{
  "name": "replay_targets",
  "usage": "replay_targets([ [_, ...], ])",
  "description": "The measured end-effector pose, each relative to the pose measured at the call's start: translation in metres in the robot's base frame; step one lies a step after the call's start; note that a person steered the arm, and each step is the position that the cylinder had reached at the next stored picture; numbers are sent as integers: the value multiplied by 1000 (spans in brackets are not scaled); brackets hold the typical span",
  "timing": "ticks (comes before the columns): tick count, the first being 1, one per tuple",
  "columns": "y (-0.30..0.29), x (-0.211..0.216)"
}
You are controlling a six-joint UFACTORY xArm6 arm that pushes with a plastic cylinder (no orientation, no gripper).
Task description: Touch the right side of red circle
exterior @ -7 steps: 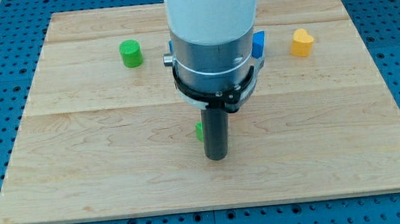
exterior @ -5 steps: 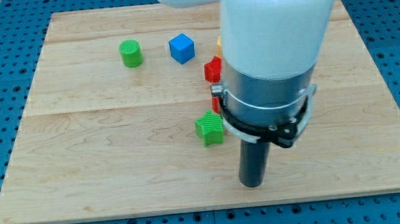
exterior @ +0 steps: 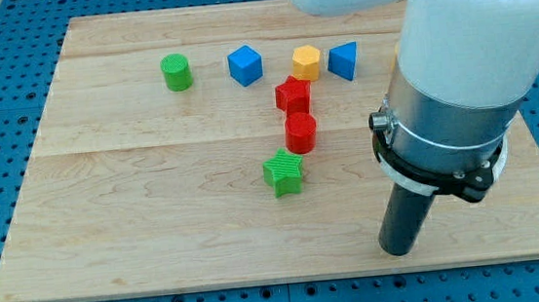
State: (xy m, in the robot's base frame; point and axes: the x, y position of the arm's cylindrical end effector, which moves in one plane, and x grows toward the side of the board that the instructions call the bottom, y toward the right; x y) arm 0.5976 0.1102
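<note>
The red circle (exterior: 301, 132) is a short red cylinder near the board's middle. A red star-shaped block (exterior: 293, 95) touches it from above, and a green star (exterior: 284, 172) lies just below and left of it. My tip (exterior: 399, 251) rests on the board near the view's bottom, well to the right of and below the red circle, apart from every block.
A green cylinder (exterior: 177, 72), a blue cube (exterior: 244, 65), a yellow hexagon (exterior: 307, 63) and a blue triangle (exterior: 343, 61) stand in a row near the top. The arm's white body hides the board's upper right. The board's bottom edge (exterior: 290, 278) is close below my tip.
My tip has slid from beside the green star towards the view's right and slightly down. The blocks hidden by the arm now show. No block has moved.
</note>
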Motion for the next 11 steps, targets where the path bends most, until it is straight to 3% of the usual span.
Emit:
replay_targets([
  [2,10,2],
  [5,179,20],
  [8,183,20],
  [10,165,-27],
  [11,79,-89],
])
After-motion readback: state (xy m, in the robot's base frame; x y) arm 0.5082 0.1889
